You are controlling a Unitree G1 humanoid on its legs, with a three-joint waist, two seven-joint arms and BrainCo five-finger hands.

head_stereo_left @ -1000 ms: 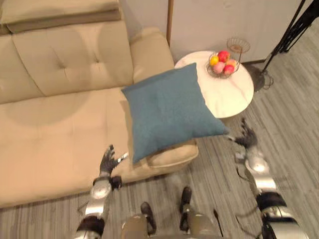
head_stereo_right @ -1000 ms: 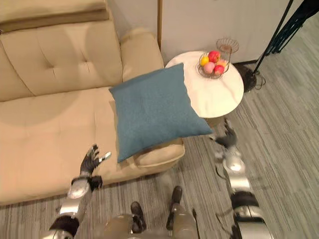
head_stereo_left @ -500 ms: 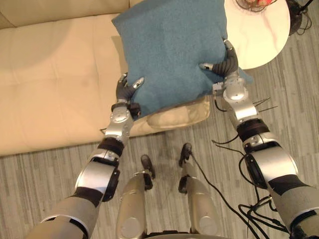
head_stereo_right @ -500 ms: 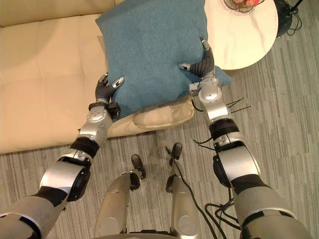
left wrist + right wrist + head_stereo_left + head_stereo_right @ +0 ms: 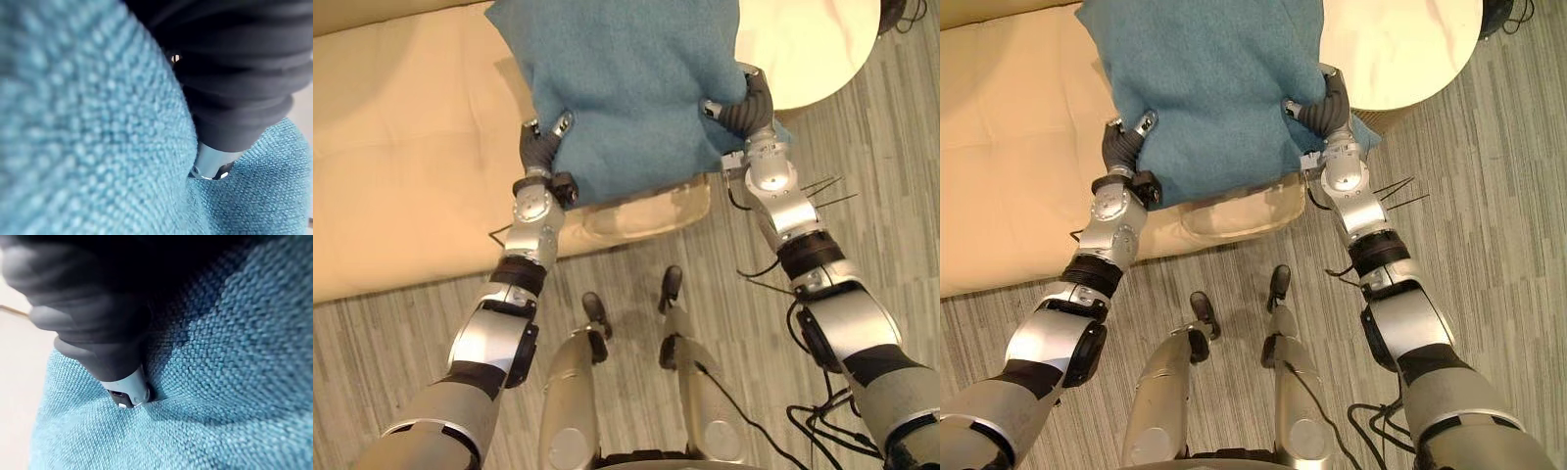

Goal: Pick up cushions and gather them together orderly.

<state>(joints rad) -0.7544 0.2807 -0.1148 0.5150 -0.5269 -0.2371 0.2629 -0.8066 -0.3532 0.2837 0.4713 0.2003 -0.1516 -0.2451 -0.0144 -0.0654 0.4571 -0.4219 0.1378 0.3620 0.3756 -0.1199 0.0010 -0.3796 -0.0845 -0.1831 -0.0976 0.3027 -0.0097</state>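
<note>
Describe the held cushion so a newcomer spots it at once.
At the right end of the cream sofa, beside the round table, a square cushion sits over the armrest, the left hand and right hand pinching its near edge. It alone is teal and woven against cream upholstery.

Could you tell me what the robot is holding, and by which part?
The blue cushion, gripped along its near edge: left hand at one side, right hand at the other.

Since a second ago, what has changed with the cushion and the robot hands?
Both arms reached in: the left robot hand and the right robot hand, open and off the cushion before, now pinch its two near corners. The cushion still lies over the sofa arm.
</note>
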